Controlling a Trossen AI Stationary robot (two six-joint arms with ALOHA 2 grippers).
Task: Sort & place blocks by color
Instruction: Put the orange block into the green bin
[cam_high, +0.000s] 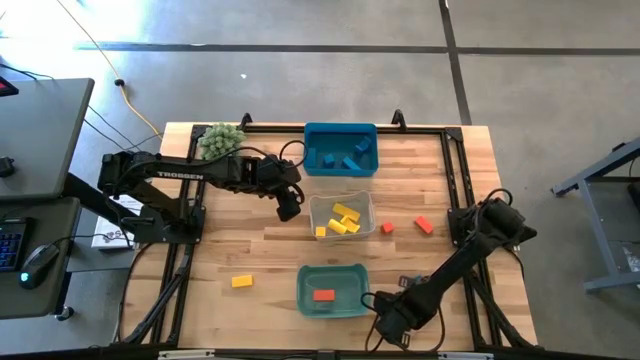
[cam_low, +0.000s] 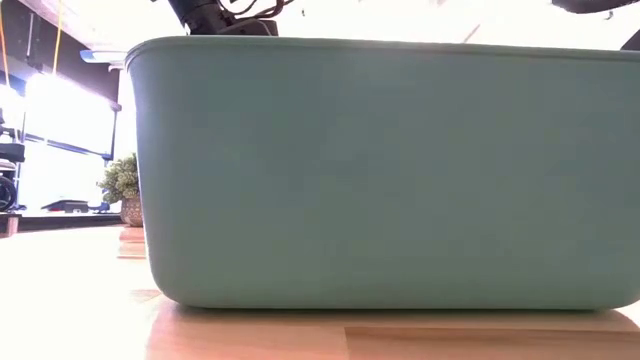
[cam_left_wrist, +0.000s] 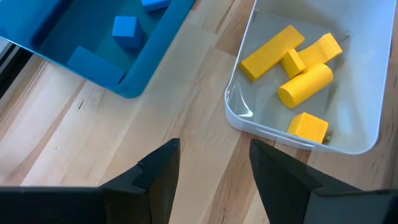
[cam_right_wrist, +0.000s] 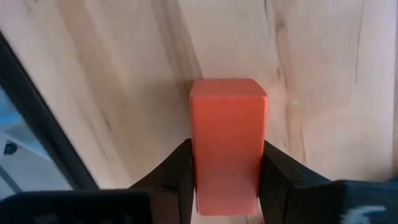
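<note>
A lone yellow block (cam_high: 242, 281) lies on the bare wood well to the left of the clear bin (cam_high: 341, 197) and nearer the front edge of the table (cam_high: 220, 250). The left gripper (cam_high: 288, 208) hangs just left of the clear bin, its fingers (cam_left_wrist: 158, 171) partly open over bare wood and holding nothing. Behind the clear bin stands the blue bin (cam_high: 340, 130), which holds several blue blocks (cam_high: 350, 157). The clear bin itself holds the yellow blocks (cam_high: 345, 219): in the left wrist view these are a long bar, a cylinder and smaller pieces (cam_left_wrist: 305, 84). In front of the clear bin sits the teal bin (cam_high: 333, 308), with one red block (cam_high: 323, 295) inside. Just right of the clear bin, two more red blocks (cam_high: 386, 228) (cam_high: 424, 224) lie on the wood, near each other. The right gripper (cam_high: 384, 322) is well in front of the clear bin, close beside the teal bin's right wall, clamped on a red block (cam_right_wrist: 227, 143) lying flat.
</note>
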